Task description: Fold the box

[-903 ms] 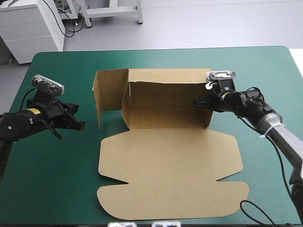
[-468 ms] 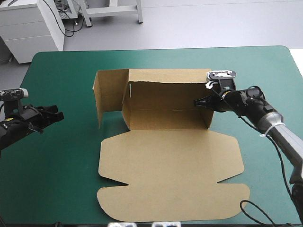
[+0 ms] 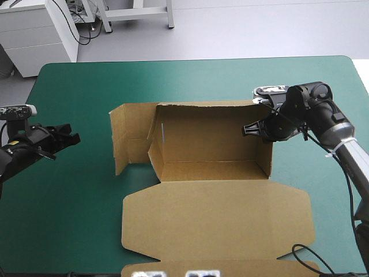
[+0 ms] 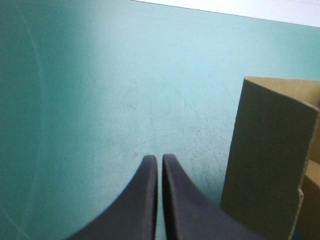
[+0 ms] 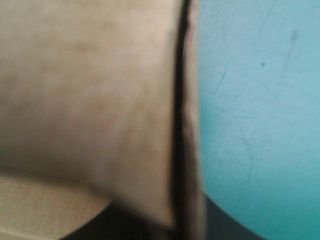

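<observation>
The brown box sits at the middle of the desk, partly raised. Its far wall and both side walls stand upright around a bare floor. A loose flap stands out from the left wall, and the wide lid panel lies flat on the teal-green cover, reaching to the near edge.

The right claw comes in from the right and is clamped on the top of the box's right wall. In the right wrist view, the edge of that wall runs straight out from between the black fingers.

The left claw hangs over bare cover near the desk's left edge, well apart from the box. Its fingers are pressed together and hold nothing. In the left wrist view the standing flap shows ahead of it and off to one side.
</observation>
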{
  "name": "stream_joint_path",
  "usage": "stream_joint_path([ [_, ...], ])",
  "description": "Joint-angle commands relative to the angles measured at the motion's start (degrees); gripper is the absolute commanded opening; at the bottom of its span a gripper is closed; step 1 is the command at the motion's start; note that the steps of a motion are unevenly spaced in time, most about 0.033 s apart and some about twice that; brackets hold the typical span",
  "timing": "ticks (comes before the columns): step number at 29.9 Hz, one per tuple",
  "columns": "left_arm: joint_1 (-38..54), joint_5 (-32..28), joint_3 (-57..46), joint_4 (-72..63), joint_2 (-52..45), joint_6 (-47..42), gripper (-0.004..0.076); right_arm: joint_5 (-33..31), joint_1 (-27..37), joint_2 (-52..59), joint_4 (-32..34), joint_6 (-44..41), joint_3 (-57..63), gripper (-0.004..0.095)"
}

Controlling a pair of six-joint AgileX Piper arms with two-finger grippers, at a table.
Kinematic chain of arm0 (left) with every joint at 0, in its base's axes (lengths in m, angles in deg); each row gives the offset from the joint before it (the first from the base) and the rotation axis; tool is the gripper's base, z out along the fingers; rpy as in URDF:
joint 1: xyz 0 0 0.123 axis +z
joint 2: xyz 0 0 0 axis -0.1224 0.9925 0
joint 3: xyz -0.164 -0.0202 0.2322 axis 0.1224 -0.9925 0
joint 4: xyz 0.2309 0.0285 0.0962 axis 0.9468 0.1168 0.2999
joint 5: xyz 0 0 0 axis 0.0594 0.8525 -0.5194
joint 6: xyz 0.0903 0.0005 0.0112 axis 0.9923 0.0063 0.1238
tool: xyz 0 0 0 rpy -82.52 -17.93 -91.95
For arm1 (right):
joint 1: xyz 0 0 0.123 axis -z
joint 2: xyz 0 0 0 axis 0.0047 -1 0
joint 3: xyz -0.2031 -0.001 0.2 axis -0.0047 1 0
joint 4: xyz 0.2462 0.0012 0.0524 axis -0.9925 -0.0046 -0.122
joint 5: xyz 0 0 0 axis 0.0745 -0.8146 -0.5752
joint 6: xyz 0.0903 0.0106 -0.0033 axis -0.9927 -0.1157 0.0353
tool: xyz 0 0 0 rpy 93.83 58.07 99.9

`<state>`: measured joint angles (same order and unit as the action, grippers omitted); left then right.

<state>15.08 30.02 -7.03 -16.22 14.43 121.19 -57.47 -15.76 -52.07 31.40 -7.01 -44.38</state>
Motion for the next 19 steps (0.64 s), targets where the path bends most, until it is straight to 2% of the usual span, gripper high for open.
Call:
stream_joint_path([
  [1,-0.34,-2.07,1.39,-2.88,-0.97,0.17,0.0013,-2.95,0.26,2.53,-0.02,0.06,-3.46,-0.0013],
  [8,-0.34,-1.56,1.39,-2.88,-0.97,0.17,0.0012,-1.66,0.26,-1.74,2.51,-0.06,-3.46,-0.0013],
  [16,-0.34,-1.43,1.39,-2.99,-0.97,1.68,0.0012,10.30,0.26,-7.94,3.68,-0.94,-3.56,-0.0014],
  [19,-0.34,-1.43,1.39,-2.99,-0.97,1.68,0.0012,12.99,0.26,-10.12,3.68,-1.02,-4.25,-0.0013],
])
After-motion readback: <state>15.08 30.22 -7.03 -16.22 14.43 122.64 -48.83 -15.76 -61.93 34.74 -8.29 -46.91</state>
